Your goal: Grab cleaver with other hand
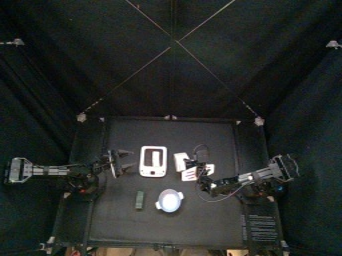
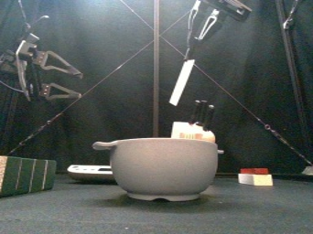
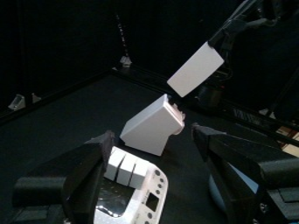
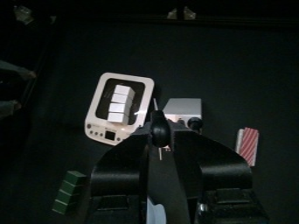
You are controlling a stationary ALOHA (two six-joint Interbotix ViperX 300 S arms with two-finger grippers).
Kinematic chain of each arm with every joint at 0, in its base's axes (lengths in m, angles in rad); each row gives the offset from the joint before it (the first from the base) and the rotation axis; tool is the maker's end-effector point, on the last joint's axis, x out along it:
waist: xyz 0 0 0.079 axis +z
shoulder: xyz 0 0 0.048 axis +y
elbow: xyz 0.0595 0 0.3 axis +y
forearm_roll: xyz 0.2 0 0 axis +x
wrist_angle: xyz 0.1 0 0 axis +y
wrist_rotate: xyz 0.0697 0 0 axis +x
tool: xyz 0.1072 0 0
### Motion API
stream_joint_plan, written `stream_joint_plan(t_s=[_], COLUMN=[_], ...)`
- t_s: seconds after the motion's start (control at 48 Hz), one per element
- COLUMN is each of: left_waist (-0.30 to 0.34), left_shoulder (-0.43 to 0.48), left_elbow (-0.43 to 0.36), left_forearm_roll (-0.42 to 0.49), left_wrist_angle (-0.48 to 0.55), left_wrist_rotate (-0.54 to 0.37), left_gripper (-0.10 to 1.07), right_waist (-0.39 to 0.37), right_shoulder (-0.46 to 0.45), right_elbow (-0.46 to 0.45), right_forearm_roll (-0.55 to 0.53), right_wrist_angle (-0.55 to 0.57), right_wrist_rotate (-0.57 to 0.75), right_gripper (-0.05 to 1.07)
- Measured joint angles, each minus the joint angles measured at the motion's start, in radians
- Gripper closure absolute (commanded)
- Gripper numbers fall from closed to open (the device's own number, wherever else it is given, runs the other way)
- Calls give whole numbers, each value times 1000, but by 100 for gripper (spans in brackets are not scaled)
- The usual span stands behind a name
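Note:
The cleaver (image 2: 182,82) has a flat white blade and a dark handle. It hangs in the air above the table's middle, blade down and tilted. My right gripper (image 2: 203,26) is shut on its handle from above. In the right wrist view the jaws (image 4: 156,142) are closed on the thin handle, seen edge-on. In the left wrist view the blade (image 3: 195,69) hangs just beyond a white knife block (image 3: 152,128). My left gripper (image 3: 158,150) is open and empty, a short way from the blade. In the front view it (image 2: 55,78) hangs at the left.
A grey bowl (image 2: 164,167) stands at the table's front middle. A white tray (image 4: 121,106) with white pieces lies left of the knife block (image 4: 184,109). A green block (image 2: 25,175) is at front left, a red-and-white piece (image 2: 254,176) at right.

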Motion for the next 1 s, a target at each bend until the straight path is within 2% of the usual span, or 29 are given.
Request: stream_joint_plan(t_s=[0.25,0.417,0.562,0.688,0.854,0.938,1.0], left_waist=[-2,-8,-8,-8,11,46,95], left_shoulder=[0,2,0,0,0,2,3], left_elbow=[-15,-32,-37,-37,-69,-101,-138], left_forearm_roll=[54,112,178,236,302,308,316], left_wrist_angle=[0,0,0,-5,-18,-17,-5], left_wrist_rotate=[-2,-2,-2,2,2,2,0], left_gripper=[-6,-6,-6,-6,-6,-6,-6], right_waist=[-18,-86,-195,-298,-457,-532,-583], right_shoulder=[-87,-192,-273,-319,-339,-336,-325], right_elbow=[173,321,448,514,555,555,552], right_forearm_roll=[-144,-262,-360,-428,-517,-540,-546], right_wrist_angle=[-299,-546,-772,-943,-1172,-1253,-1312], right_wrist_rotate=[2,20,20,17,12,11,11], right_gripper=[44,44,44,44,44,44,44])
